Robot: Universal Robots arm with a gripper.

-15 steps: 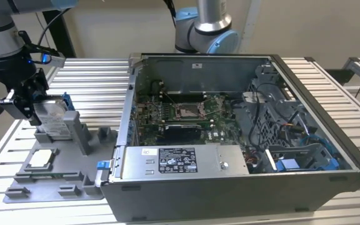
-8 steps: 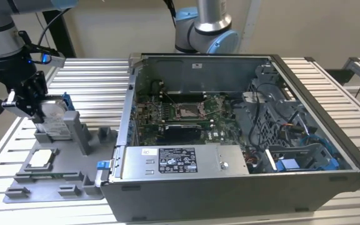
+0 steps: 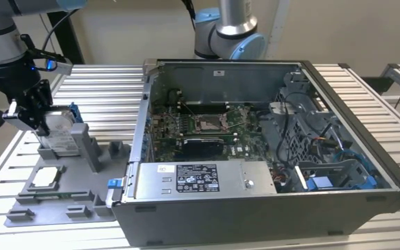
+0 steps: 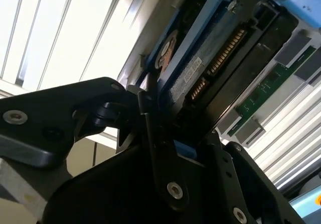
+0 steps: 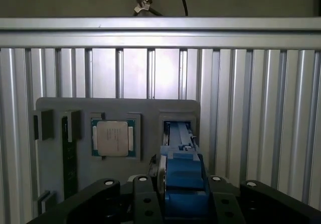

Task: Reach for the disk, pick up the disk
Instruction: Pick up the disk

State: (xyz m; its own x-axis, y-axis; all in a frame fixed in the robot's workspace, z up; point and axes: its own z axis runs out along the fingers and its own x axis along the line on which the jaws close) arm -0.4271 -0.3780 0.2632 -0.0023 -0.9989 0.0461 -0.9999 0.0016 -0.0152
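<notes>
**Gripper clamped on the disk at the grey holder**

At the exterior view's left we see the gripper (image 3: pixel 39 124) drawn in narrow and gripping the disk (image 3: pixel 61 133). The disk stands on edge over a grey holder (image 3: pixel 61 208) on the slatted table (image 3: pixel 102 88). Its silver face carries a white label, and the print there is too small for us to read. A blue bracket (image 3: pixel 73 112) runs along the disk's edge. We cannot tell whether the disk's lower edge sits in the holder's slot or hangs just clear of it.

In the second wrist view a black finger (image 4: pixel 153 143) presses against the disk's side, below its row of gold contacts (image 4: pixel 228 45). A pale sticker (image 4: pixel 190 73) beside the contacts bears fine print that we cannot make out. A green circuit board (image 4: pixel 266 88) lies beyond the disk.

In the first wrist view the blue bracket sits between the two fingers. On the holder beyond it, a square silver chip (image 5: pixel 113 137) rests in a recess.

Just beside the holder, toward the exterior view's right, stands an open computer case (image 3: pixel 241 219) with its motherboard (image 3: pixel 207 125) exposed. A long grey metal box (image 3: pixel 255 179) at the case's near edge wears a black-and-white label (image 3: pixel 196 178), again too fine for us to read. A second arm (image 3: pixel 228 28) rises behind the case.
</notes>
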